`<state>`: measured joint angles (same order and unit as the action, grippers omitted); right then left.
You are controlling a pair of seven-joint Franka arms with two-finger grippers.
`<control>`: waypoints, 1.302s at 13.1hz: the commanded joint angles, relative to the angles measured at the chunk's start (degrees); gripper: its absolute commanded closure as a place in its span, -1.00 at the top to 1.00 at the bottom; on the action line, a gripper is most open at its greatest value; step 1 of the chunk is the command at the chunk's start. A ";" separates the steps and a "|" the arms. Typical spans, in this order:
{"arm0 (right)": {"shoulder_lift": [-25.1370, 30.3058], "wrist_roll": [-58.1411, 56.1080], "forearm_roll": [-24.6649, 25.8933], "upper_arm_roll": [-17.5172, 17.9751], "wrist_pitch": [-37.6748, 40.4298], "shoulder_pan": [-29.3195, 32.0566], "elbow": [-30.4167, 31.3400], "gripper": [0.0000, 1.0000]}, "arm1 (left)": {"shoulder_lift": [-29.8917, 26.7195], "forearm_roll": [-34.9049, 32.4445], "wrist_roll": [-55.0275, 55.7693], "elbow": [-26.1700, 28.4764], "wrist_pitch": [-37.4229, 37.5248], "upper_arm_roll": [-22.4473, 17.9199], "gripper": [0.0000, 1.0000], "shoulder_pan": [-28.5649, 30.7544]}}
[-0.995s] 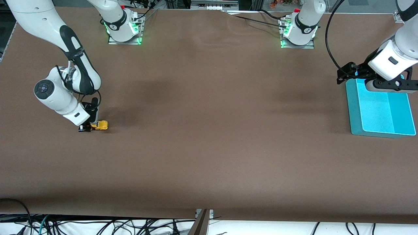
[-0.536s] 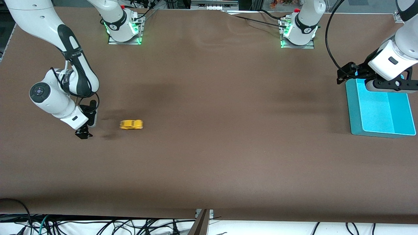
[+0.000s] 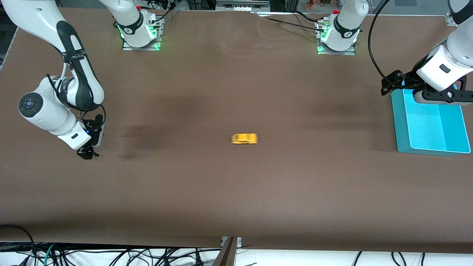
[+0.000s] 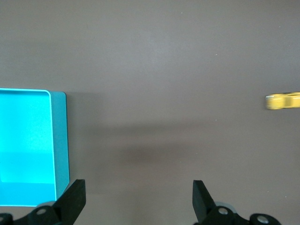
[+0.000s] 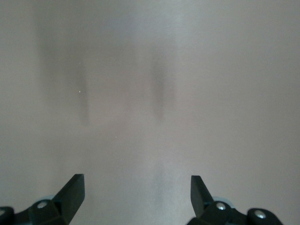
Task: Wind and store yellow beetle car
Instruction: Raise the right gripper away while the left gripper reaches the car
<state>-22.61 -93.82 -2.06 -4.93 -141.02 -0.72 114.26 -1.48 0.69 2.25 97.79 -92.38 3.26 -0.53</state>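
The yellow beetle car (image 3: 244, 138) stands free on the brown table near its middle and looks blurred. It also shows small in the left wrist view (image 4: 282, 101). My right gripper (image 3: 87, 152) is open and empty, low over the table at the right arm's end and well apart from the car. Its wrist view shows its fingers (image 5: 71, 190) wide apart over bare table. My left gripper (image 3: 439, 99) is open and empty and waits over the farther end of the cyan bin (image 3: 401, 136). Its fingers (image 4: 75, 197) are wide apart.
The cyan bin stands at the left arm's end of the table and shows in the left wrist view (image 4: 60, 140). It looks empty. The two arm bases stand on the table's farther edge. Cables hang below the near edge.
The car left my right gripper and ran across the table toward the left arm's end. My right gripper opened and drew back toward its own end. The left arm has not moved.
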 commanded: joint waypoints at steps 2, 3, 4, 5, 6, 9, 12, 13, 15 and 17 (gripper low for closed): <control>3.35 10.55 -0.92 1.50 8.29 0.37 -4.21 1.00 | 0.43 0.28 0.38 -1.28 0.98 0.25 1.00 0.27; 4.14 14.68 -0.84 1.93 10.74 0.37 -5.44 1.00 | 0.43 0.28 0.38 -1.28 0.98 0.34 1.00 0.27; 4.93 18.89 -0.84 2.63 13.81 0.37 -6.84 1.00 | 0.51 0.28 0.38 -1.28 0.98 0.34 1.00 0.27; 5.38 23.20 -0.84 2.99 16.89 0.28 -8.69 1.00 | 0.43 0.28 0.38 -1.28 0.98 0.25 1.00 0.27; 5.56 27.68 -0.84 3.51 20.49 0.19 -10.97 1.00 | 0.43 0.28 0.47 -1.28 0.98 0.34 1.00 0.27; 6.26 43.31 -0.57 5.18 32.61 0.11 -18.61 1.00 | 0.43 0.28 0.65 -1.28 0.98 0.34 1.00 0.27; 6.70 61.68 -0.31 7.11 44.14 -0.25 -24.78 1.00 | 2.44 0.28 0.12 -1.28 1.93 0.43 1.00 0.18; 7.48 66.26 -0.31 7.47 45.56 -0.25 -25.31 1.00 | 3.32 0.36 0.12 -1.28 3.07 0.60 1.00 0.00; 9.76 75.32 -0.40 8.87 47.06 -0.33 -25.32 1.00 | 4.20 0.19 -0.14 -1.20 3.52 0.52 1.00 0.00; 11.88 85.51 -0.40 9.76 51.18 -0.33 -25.40 1.00 | 4.99 0.19 -2.67 -1.20 3.61 0.43 1.00 0.27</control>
<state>-13.31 -16.11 -2.17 3.90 -93.43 -1.31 88.84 2.67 0.69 1.87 97.82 -90.06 3.64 -0.57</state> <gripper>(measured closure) 0.000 0.000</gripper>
